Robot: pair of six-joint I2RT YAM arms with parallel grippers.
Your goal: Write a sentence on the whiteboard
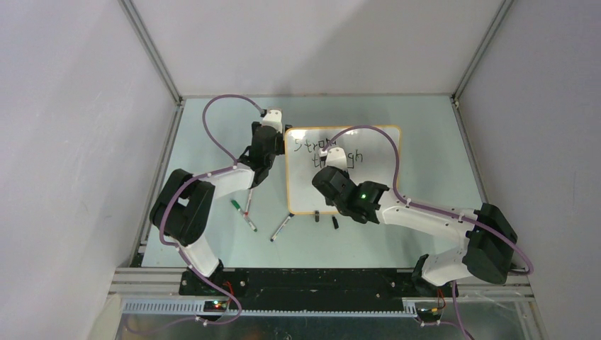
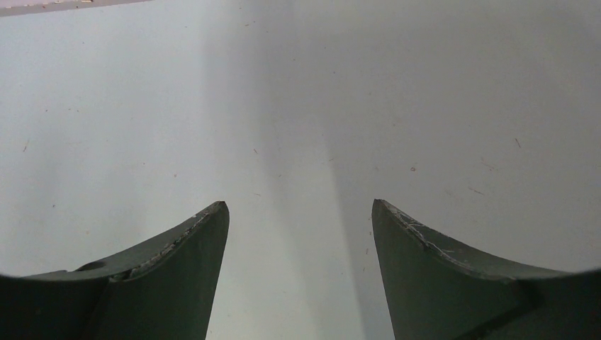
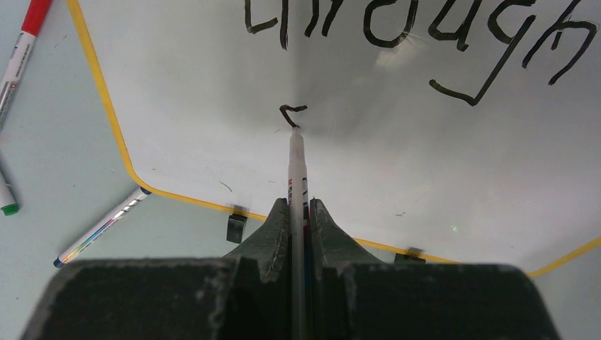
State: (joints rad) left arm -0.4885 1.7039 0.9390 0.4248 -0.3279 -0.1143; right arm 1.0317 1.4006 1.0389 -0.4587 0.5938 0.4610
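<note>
The whiteboard (image 1: 379, 185) lies flat on the table, white with a yellow rim. The sentence (image 1: 309, 147) reads "Strong" with "through" under it, partly covered by my right arm. In the right wrist view the whiteboard (image 3: 439, 163) shows "through" (image 3: 397, 28) and a small fresh stroke (image 3: 290, 112) below it. My right gripper (image 3: 298, 205) is shut on a thin white marker (image 3: 296, 159) whose tip touches that stroke. From above, the right gripper (image 1: 332, 164) hovers over the board's left half. My left gripper (image 2: 299, 205) is open over bare table, and sits (image 1: 271, 122) off the board's far left corner.
Loose markers lie on the table left of the board's near edge: a green-capped one (image 1: 236, 205), a red one (image 1: 248, 218) and another (image 1: 281, 227). Two black clip feet (image 3: 235, 227) sit on the board's near rim. Enclosure walls (image 1: 85, 127) stand close on both sides.
</note>
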